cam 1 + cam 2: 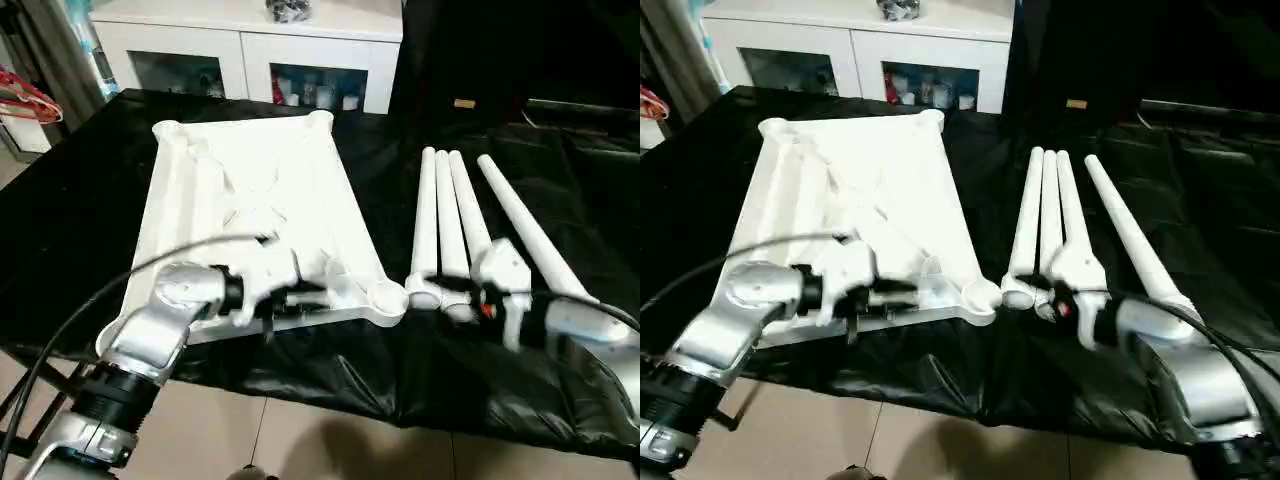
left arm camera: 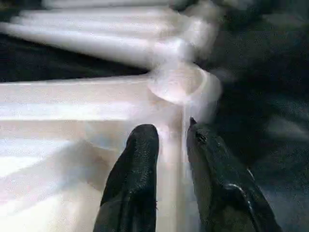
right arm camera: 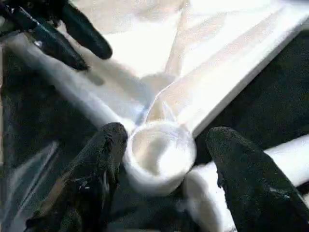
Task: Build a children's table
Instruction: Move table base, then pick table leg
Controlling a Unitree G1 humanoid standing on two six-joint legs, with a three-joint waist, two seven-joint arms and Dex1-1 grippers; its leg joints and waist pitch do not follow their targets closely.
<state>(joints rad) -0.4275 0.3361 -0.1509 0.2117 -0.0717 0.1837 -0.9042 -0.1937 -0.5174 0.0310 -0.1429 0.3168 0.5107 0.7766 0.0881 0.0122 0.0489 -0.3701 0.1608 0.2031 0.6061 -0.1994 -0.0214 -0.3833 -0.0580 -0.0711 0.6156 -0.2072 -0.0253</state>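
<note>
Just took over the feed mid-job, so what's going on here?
The robot is building a children's table. The white tabletop lies ribbed side up on the black cloth, with four legs beside it, none fitted. The left gripper straddles the tabletop's near rim, jaws slightly apart. The right gripper hangs partly open over the near ends of the legs.

A domestic room, apparently a living space in a home. At the far side stands a white cabinet [image 1: 250,50] with glass-fronted doors, small household items visible behind the glass, and a dark object resting on its top. The floor [image 1: 300,445] is laid with pale glossy tiles. In the foreground, a work surface draped in black cloth [image 1: 60,220] occupies most of the scene. At the far left, red clothes hangers [image 1: 25,100] are visible.
</note>
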